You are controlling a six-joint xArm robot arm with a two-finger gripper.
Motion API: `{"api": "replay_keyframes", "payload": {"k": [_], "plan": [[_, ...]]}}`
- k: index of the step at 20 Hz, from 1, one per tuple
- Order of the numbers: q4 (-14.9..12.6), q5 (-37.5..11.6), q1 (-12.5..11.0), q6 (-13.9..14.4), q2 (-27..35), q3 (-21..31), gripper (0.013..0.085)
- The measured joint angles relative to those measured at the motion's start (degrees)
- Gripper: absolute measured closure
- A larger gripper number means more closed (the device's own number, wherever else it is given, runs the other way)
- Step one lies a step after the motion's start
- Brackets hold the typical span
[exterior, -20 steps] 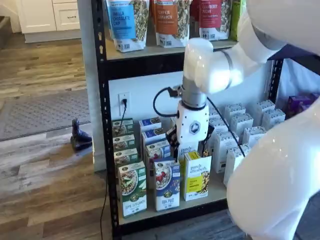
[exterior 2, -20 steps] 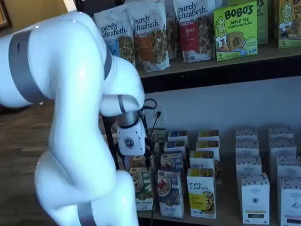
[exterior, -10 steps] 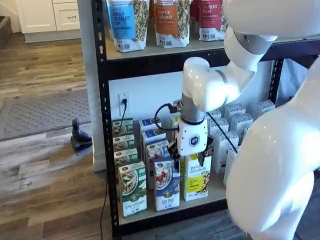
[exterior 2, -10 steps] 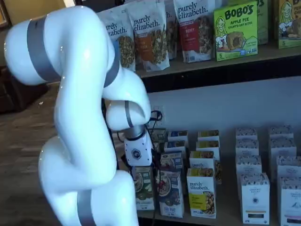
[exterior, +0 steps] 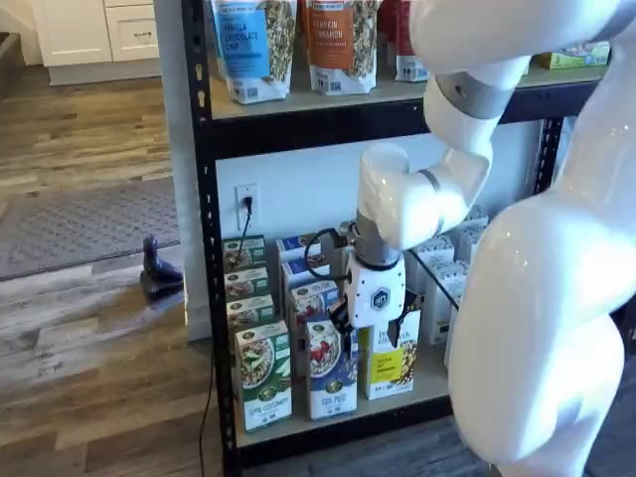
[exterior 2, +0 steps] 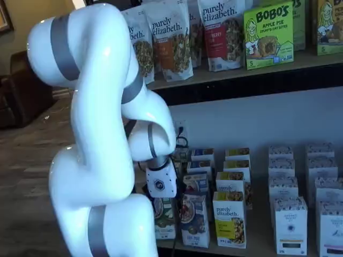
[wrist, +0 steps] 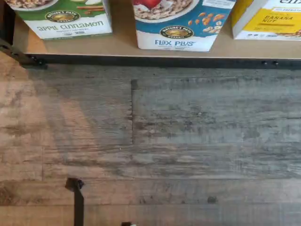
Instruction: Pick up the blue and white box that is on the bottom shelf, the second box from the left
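Blue and white box (exterior: 331, 370), slim cardboard, upright on beige bottom shelf (wrist: 122, 47), jaws spread wide, empty.

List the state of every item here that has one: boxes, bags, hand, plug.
blue and white box: upright at the front of its row, not gripped.
green-and-white box: upright, untouched.
yellow box: upright, partly hidden by the hand.
hand: low over the front boxes; fingers mostly hidden, holding nothing.
bottom shelf: stocked in rows.
granola bags: standing on the upper shelf.
wall outlet: cable plugged in.
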Motion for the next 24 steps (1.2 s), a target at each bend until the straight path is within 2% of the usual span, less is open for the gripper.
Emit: {"api": "replay_keyframes", "payload": {"k": [3,6,7,9,14,21,24], "plan": [[5.3,-1.6,0.8,-4.1,4.0,-2.3,0.013],[7.8,-3.0,1.4,-5.9,8.6,-5.5,0.013],[7.6,-3.3,1.4,-5.7,9.7,-6.4,0.013],[5.4,-3.4,1.3,-3.7,12.3,-8.7,0.013],[4.6,-2.2,0.8,-3.5,18.8,-15.3,0.013],[1.8,-2.0,-0.8,-2.5,26.8,-23.1,0.013],[2.2,-1.8,-1.4,-3.5,29.2,-26.3,0.013]]}}
